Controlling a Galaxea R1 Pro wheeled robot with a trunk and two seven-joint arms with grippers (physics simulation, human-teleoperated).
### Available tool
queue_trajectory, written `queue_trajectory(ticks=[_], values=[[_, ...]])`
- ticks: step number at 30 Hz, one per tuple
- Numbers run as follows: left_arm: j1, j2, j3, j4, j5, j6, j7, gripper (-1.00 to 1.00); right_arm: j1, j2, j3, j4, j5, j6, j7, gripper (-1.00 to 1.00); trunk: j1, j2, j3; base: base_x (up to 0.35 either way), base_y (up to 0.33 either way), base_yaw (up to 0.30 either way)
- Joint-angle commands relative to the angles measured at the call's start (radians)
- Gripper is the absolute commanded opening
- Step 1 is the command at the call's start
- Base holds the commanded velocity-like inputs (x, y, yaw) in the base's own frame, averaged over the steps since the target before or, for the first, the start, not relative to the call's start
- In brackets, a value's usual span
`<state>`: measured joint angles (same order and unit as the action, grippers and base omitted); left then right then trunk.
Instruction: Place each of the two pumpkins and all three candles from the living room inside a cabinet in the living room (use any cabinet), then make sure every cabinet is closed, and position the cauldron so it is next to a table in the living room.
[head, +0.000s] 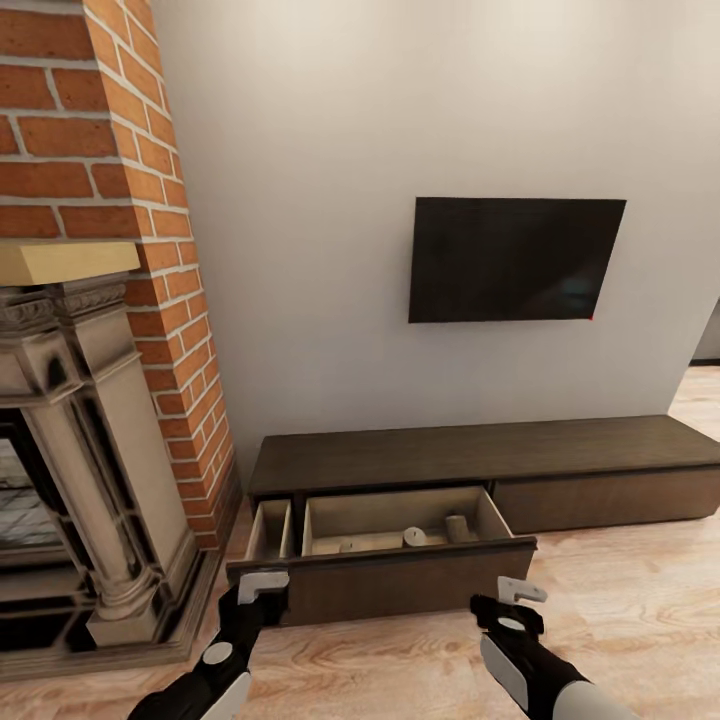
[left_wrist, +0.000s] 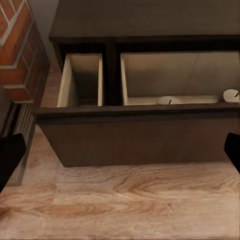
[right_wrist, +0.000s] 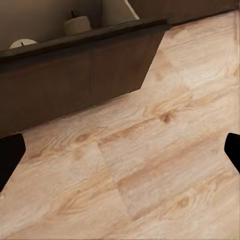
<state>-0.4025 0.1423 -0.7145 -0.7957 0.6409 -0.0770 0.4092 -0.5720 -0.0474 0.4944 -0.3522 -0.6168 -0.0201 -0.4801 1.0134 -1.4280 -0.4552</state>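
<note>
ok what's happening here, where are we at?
The robot faces the long dark cabinet under the TV, beside the brick fireplace. One drawer is pulled out, with candles in its wide compartment; at least two show. The left pincer and right pincer hover open and empty before the drawer front. The drawer is not yet closed.

cabinet (head: 470, 455) on plank floor (head: 620, 590) | drawer open | candles (head: 414, 537) inside
</note>
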Motion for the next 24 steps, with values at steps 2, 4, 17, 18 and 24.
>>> queue_trajectory(ticks=[2,4,17,18,24], values=[[-0.002,-0.018,-0.009,0.035,-0.008,-0.03,0.006,1.0,0.011,-0.001,0.012,0.015,-0.011,-0.09,0.004,1.0,0.0,-0.001,-0.001,0.0,0.0,0.0],[-0.002,-0.029,-0.009,0.053,-0.02,-0.044,0.003,1.0,0.018,0.0,0.014,0.026,-0.011,-0.142,0.064,1.0,0.0,-0.001,-0.001,0.0,0.0,0.0],[-0.002,-0.039,-0.005,0.097,-0.029,-0.108,-0.003,1.0,0.026,0.021,0.025,0.088,0.035,-0.195,0.142,1.0,0.0,-0.001,-0.001,0.0,0.0,0.0],[-0.002,-0.039,-0.005,0.098,-0.029,-0.11,-0.003,1.0,0.026,0.023,0.025,0.09,0.043,-0.195,0.14,1.0,0.0,-0.001,-0.001,0.0,0.0,0.0],[-0.002,-0.039,-0.005,0.103,-0.029,-0.114,-0.003,1.0,0.026,0.038,0.025,0.096,0.07,-0.196,0.135,1.0,0.011,-0.022,-0.01,0.0,0.0,0.0]])
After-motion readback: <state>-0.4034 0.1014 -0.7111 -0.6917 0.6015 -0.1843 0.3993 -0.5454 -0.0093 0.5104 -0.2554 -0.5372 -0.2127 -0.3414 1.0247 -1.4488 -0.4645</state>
